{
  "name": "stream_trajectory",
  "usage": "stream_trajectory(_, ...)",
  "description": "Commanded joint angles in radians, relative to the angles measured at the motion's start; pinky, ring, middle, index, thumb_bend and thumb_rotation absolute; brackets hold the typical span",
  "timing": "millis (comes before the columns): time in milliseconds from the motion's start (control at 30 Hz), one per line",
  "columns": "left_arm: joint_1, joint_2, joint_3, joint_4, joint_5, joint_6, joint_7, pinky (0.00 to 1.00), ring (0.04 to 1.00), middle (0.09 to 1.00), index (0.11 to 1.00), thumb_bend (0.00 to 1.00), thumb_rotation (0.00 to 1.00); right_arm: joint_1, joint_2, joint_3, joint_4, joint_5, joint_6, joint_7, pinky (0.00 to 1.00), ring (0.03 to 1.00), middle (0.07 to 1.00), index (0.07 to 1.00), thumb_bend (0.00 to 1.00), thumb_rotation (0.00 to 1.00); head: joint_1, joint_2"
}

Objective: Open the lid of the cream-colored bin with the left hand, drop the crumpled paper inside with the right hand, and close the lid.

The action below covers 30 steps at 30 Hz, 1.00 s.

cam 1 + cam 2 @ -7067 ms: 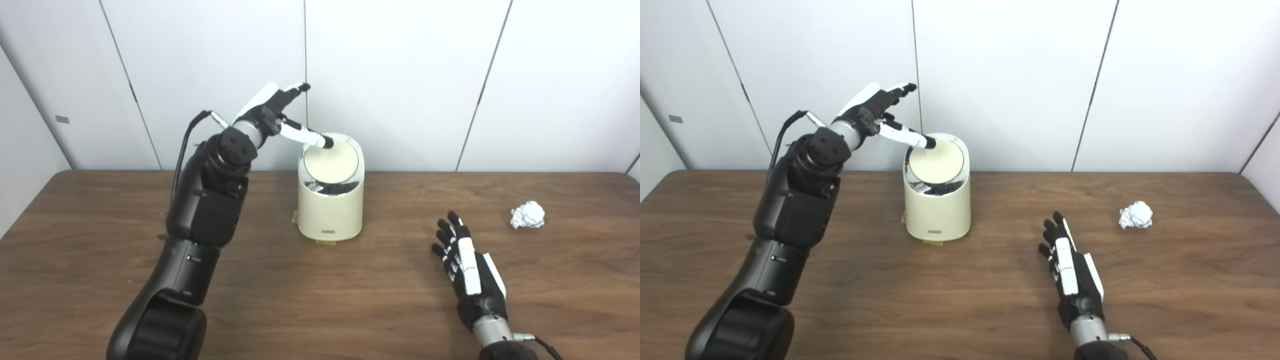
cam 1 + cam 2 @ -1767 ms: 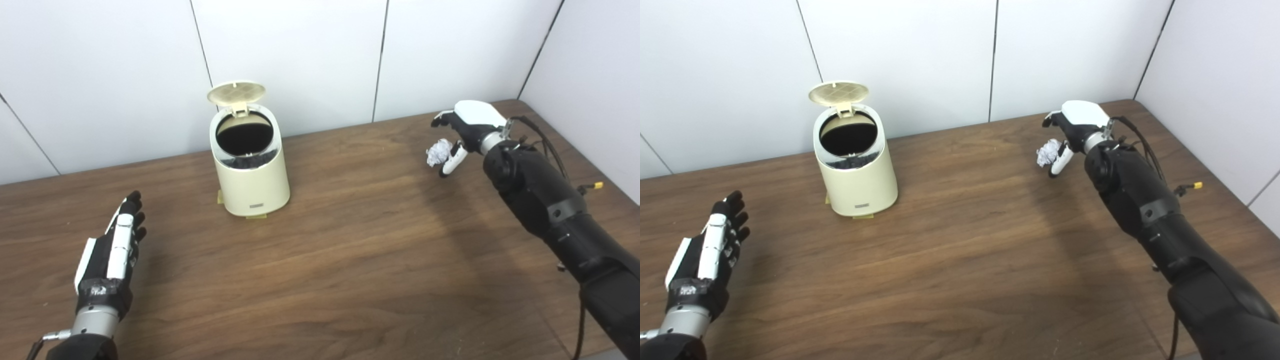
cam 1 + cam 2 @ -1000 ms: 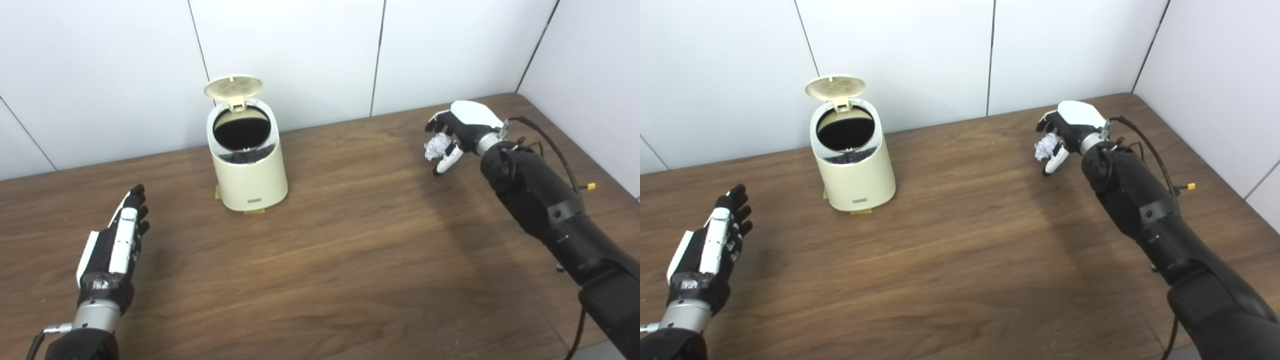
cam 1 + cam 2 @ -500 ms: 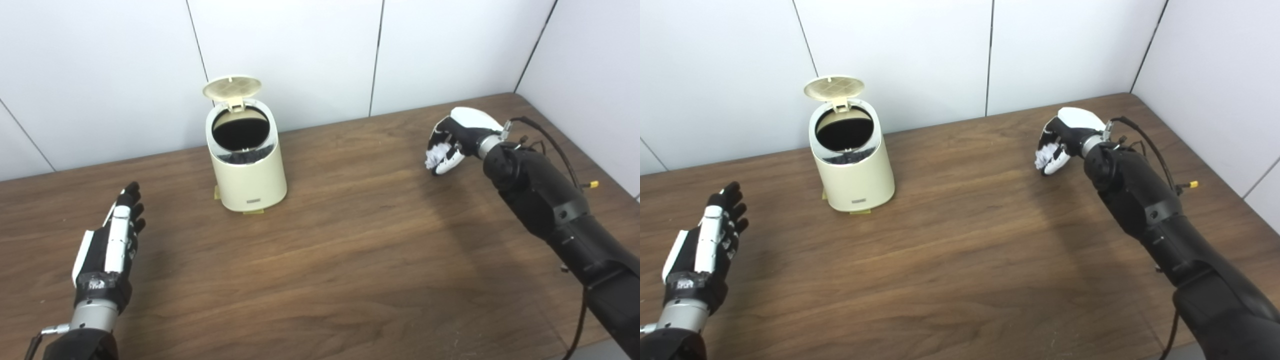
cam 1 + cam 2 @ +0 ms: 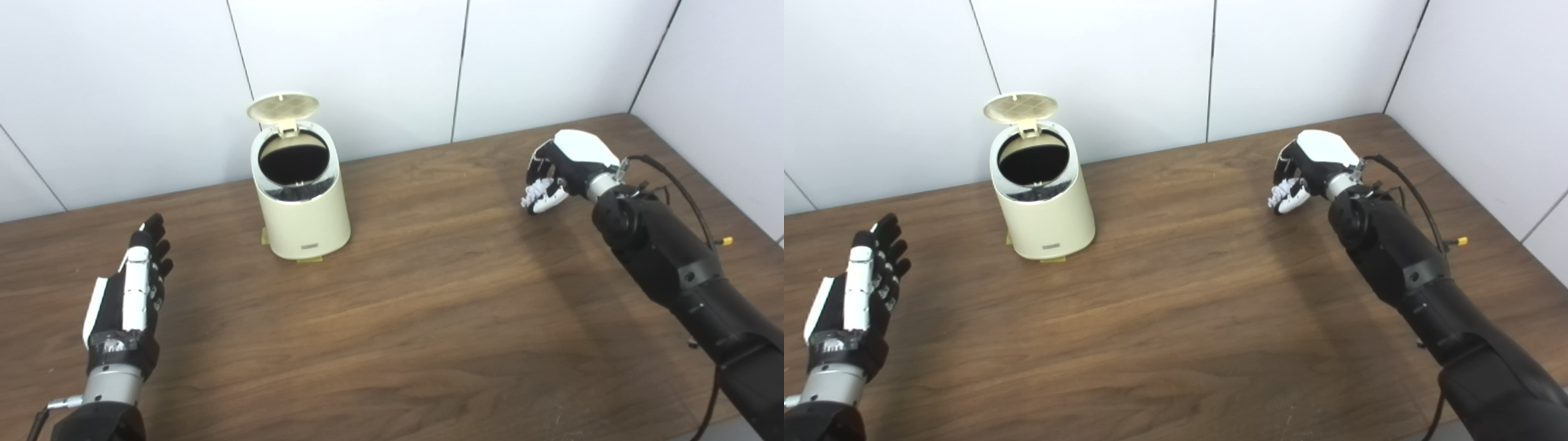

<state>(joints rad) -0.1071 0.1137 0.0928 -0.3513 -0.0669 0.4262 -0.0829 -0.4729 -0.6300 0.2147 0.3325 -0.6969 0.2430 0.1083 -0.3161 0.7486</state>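
The cream-colored bin [image 5: 303,211] stands near the wall left of the middle, its round lid [image 5: 283,106] tipped up and back so the dark inside shows. Far to the right, my right hand [image 5: 560,168] is shut on the crumpled paper [image 5: 535,192], of which only a white bit shows between the fingers, just above the table. My left hand [image 5: 131,291] hovers open at the front left, well away from the bin, holding nothing.
The brown wooden table [image 5: 392,306] runs to a white panelled wall behind and a side wall at the right. A small yellow-tipped connector [image 5: 726,241] sticks out from my right forearm.
My right hand has closed fully round the crumpled paper, which earlier showed between open fingers. The left hand moved well left and toward me. Much earlier it was pressing the bin's lid, which now stands open.
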Motion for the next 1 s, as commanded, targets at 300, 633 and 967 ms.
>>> stream_trajectory(300,-0.018,0.000,-0.019,0.046,0.014,-0.105,0.010,1.00,1.000,0.999,0.971,0.58,0.97,-0.050,0.024,-0.028,-0.368,-0.048,-0.034,-0.020,0.34,0.397,0.496,0.494,0.50,0.00,0.077,-0.030)
stream_trajectory(633,0.009,-0.029,-0.051,0.087,0.049,-0.163,0.028,1.00,0.985,0.985,0.957,0.52,0.97,-0.127,0.220,0.012,-0.542,-0.099,-0.073,-0.013,0.32,0.374,0.501,0.530,0.49,0.00,0.215,-0.093)
stream_trajectory(967,0.026,-0.041,-0.091,0.110,0.084,-0.191,0.033,1.00,1.000,0.987,0.969,0.54,0.96,-0.190,0.363,0.054,-0.475,-0.090,-0.183,-0.043,0.31,0.386,0.509,0.542,0.49,0.00,0.295,-0.131)
